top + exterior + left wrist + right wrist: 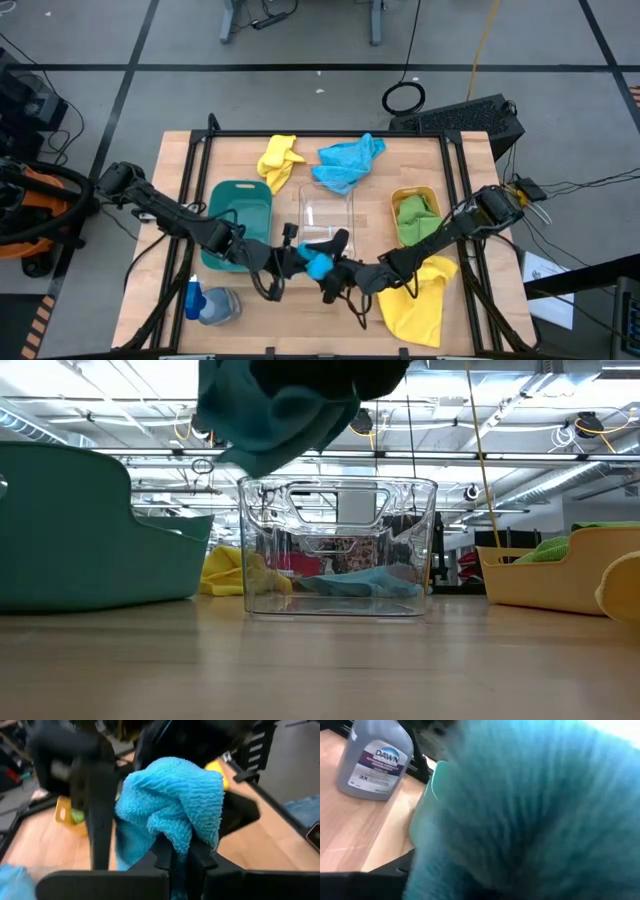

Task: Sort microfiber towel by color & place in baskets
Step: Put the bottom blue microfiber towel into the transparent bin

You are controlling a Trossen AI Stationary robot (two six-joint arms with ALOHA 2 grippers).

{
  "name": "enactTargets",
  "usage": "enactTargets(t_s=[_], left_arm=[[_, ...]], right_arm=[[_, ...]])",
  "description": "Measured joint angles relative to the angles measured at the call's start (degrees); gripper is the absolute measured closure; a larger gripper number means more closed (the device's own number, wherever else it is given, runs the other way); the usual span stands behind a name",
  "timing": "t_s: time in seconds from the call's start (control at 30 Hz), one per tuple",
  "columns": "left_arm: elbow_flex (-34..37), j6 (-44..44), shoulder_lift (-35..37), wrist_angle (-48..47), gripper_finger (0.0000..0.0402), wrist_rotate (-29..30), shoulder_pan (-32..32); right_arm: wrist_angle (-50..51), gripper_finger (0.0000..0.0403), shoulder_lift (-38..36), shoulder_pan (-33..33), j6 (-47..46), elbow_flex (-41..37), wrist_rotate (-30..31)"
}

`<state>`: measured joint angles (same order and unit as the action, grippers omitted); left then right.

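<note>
Above the middle of the table [180,150], the left tool [182,852] pinches a blue towel [318,264], held up just in front of the clear basket [326,215]; the right tool [335,283] is beside it, spread wide and holding nothing. A yellow towel [418,302] lies loose at the near right. In the middle row, the green basket [238,222] looks empty and the yellow basket [416,216] holds a green towel [414,215]. Farther back, another yellow towel [279,160] and blue towel [347,161] wait. Sorting seems barely begun: I judge four towels are left
</note>
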<state>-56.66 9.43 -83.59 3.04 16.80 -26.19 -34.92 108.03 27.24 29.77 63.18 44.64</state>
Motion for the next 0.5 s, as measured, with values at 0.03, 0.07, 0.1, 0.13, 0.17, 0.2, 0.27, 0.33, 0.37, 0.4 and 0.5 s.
enactTargets(t_s=[0.03, 0.07, 0.1, 0.13, 0.17, 0.2, 0.27, 0.33, 0.37, 0.4, 0.5], left_arm=[[0.00, 0.10, 0.00, 0.44, 0.0379, 0.00, -0.10], [0.00, 0.11, 0.01, 0.51, 0.0379, 0.00, -0.12], [0.00, 0.11, 0.00, 0.47, 0.0379, 0.00, -0.10], [0.00, 0.11, 0.00, 0.39, 0.0379, 0.02, -0.08], [0.00, 0.11, 0.00, 0.35, 0.0379, 0.02, -0.06], [0.00, 0.11, 0.02, 0.34, 0.0379, 0.02, -0.05], [0.00, 0.05, 0.02, -0.06, 0.0375, 0.02, -0.10], [0.00, -0.74, 0.03, -0.39, 0.0365, 0.26, -0.10], [0.00, -1.46, 0.09, -0.42, 0.0358, 1.05, -0.10], [0.00, -1.83, 0.32, -0.84, 0.0350, 1.80, -0.11], [-0.07, -3.08, 1.37, -3.29, 0.0319, 4.36, -0.20]], right_arm=[[0.82, 0.0092, 0.00, -0.25, -1.46, 0.00, -0.01], [1.39, 0.0095, 0.00, -0.38, -2.62, 0.00, 0.01], [1.67, 0.0101, 0.00, -0.49, -3.35, 0.00, 0.02], [1.70, 0.0109, 0.00, -0.53, -3.78, 0.00, 0.02], [1.70, 0.0119, 0.00, -0.54, -3.92, 0.00, 0.02], [1.65, 0.0130, 0.00, -0.54, -3.94, 0.00, 0.02], [1.65, 0.0158, 0.00, -0.51, -3.52, 0.00, 0.07], [1.69, 0.0192, 0.02, -0.21, -2.75, 0.00, 0.28], [1.77, 0.0211, -0.13, 0.00, -2.23, 0.00, 0.69], [2.14, 0.0233, -0.37, 0.30, -1.86, 0.00, 1.17], [2.56, 0.0300, -1.36, 1.41, -0.88, -0.02, 4.58]])
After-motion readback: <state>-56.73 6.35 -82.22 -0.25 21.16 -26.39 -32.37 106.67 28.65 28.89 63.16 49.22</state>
